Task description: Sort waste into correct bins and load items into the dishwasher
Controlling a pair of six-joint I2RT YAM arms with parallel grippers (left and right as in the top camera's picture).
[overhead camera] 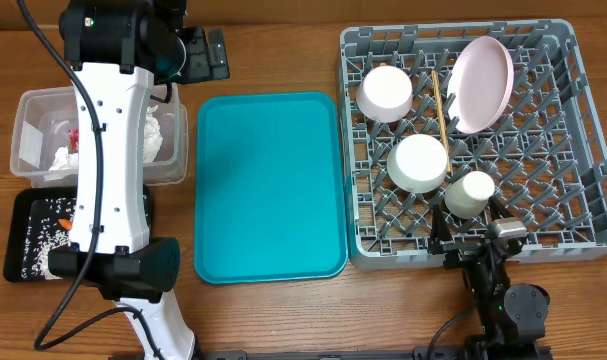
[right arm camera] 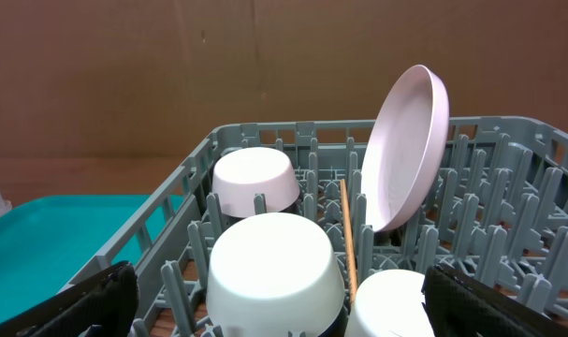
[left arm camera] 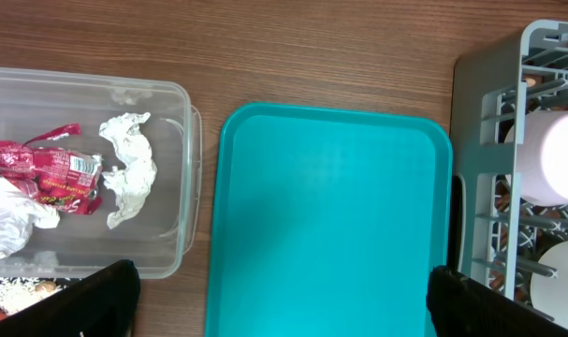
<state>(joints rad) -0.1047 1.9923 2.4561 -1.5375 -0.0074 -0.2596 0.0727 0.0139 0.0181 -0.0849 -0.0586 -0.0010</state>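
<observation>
In the overhead view, the grey dish rack (overhead camera: pixel 568 190) is seen on the 3 o'clock side of the table (overhead camera: pixel 283 45). The plate (overhead camera: pixel 483 85) is stood on edge in the rack's 1 o'clock part. Its long axis runs from 1 to 7 o'clock, its top is leaned toward 3 o'clock, and its broad face is turned toward 10 o'clock. The chopsticks (overhead camera: pixel 438 105) are laid just beside it, with their long axis from 12 to 6 o'clock. One of the bowls (overhead camera: pixel 385 92) is set at the rack's 11 o'clock and the other (overhead camera: pixel 418 163) near its middle. In the right wrist view both are seen mouth-down. The cup (overhead camera: pixel 470 193) is lodged just beside the middle bowl, at its 4 o'clock. Its mouth faces down.

The teal tray (overhead camera: pixel 268 185) is placed in the middle of the table, long axis 12 to 6 o'clock. At 9 o'clock the clear tub (left arm camera: pixel 167 98) is found, holding the red wrapper (left arm camera: pixel 40 173) and the tissues (left arm camera: pixel 129 168). The black tray (overhead camera: pixel 23 215) lies at 8 o'clock, strewn with rice-like scraps (overhead camera: pixel 38 240).

The left claw (left arm camera: pixel 279 295) is spread wide above the tub and the teal tray, with nothing held. The right claw (right arm camera: pixel 279 304) is likewise spread wide at the rack's 6 o'clock edge and is pointed toward 12 o'clock, with nothing gripped.
</observation>
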